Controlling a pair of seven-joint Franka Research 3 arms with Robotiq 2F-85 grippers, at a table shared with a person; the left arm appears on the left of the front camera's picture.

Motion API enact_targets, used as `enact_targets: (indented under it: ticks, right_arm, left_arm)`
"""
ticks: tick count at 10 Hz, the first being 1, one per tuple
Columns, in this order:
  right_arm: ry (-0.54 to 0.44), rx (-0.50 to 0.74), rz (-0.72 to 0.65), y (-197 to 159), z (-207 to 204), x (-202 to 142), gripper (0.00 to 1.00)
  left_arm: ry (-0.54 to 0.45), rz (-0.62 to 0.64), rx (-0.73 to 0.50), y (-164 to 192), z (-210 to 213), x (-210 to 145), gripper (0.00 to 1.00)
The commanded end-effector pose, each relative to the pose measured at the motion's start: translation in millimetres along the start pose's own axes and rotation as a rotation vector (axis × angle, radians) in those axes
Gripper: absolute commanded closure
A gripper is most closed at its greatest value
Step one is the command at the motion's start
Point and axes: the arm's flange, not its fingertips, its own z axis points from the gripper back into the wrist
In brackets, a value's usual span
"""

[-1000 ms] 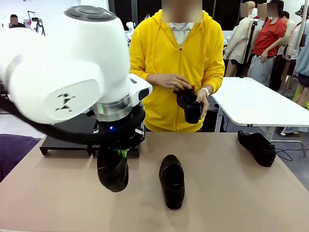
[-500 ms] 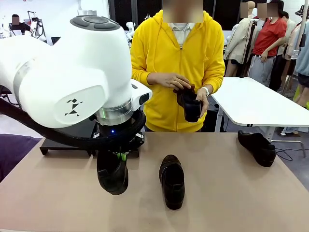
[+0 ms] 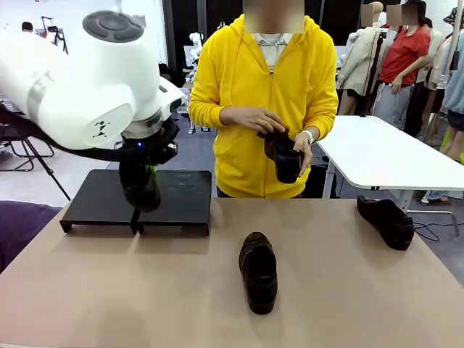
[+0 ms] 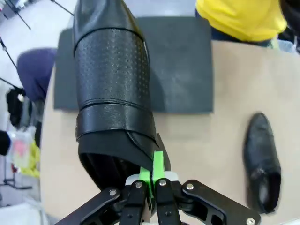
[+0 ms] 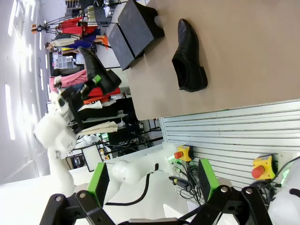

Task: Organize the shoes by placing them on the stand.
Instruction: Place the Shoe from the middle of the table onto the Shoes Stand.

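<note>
My left gripper (image 3: 149, 174) is shut on the heel edge of a black glossy shoe (image 3: 140, 190), which hangs toe down just above the black stand (image 3: 181, 197). In the left wrist view that shoe (image 4: 112, 89) rises from the closed green pads (image 4: 158, 165) over the stand (image 4: 183, 61). A second shoe (image 3: 259, 272) lies mid-table, a third (image 3: 386, 221) at the right edge. The person in yellow holds another shoe (image 3: 286, 158) in both hands. My right gripper (image 5: 152, 185) is open and off the table, looking at the mid-table shoe (image 5: 190, 56) and the stand (image 5: 133, 23).
The stand's two sections sit at the table's far left with bare tops. The beige tabletop (image 3: 341, 290) has open room around the middle shoe. A white table (image 3: 384, 156) stands behind at right.
My left arm has lifted the shoe from low over the near tabletop and carried it back and left, above the stand. The other shoes and the person's hands have stayed put.
</note>
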Motion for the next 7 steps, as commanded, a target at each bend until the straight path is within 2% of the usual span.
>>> enact_targets:
  ticks: [1,2,3,4,5,7]
  right_arm:
    - [0.002,0.014,0.014,2.9,2.2,0.1,0.0]
    - [0.002,0.014,0.014,2.9,2.2,0.1,0.0]
    - [0.002,0.014,0.014,2.9,2.2,0.1,0.0]
    - [0.002,0.014,0.014,2.9,2.2,0.1,0.0]
    - [0.002,0.014,0.014,2.9,2.2,0.1,0.0]
    - [0.002,0.014,0.014,2.9,2.2,0.1,0.0]
  left_arm:
    - [-0.007,-0.141,0.018,-19.5,-45.1,33.8,1.0]
    - [-0.039,-0.181,0.085,-18.7,-67.6,44.7,1.0]
    - [-0.044,-0.134,0.097,-17.5,-86.8,50.5,1.0]
    - [0.058,-0.006,0.074,-13.8,-98.1,56.7,1.0]
    - [-0.004,-0.161,0.068,-0.9,-84.9,38.6,1.0]
    - [-0.004,-0.161,0.068,-0.9,-84.9,38.6,1.0]
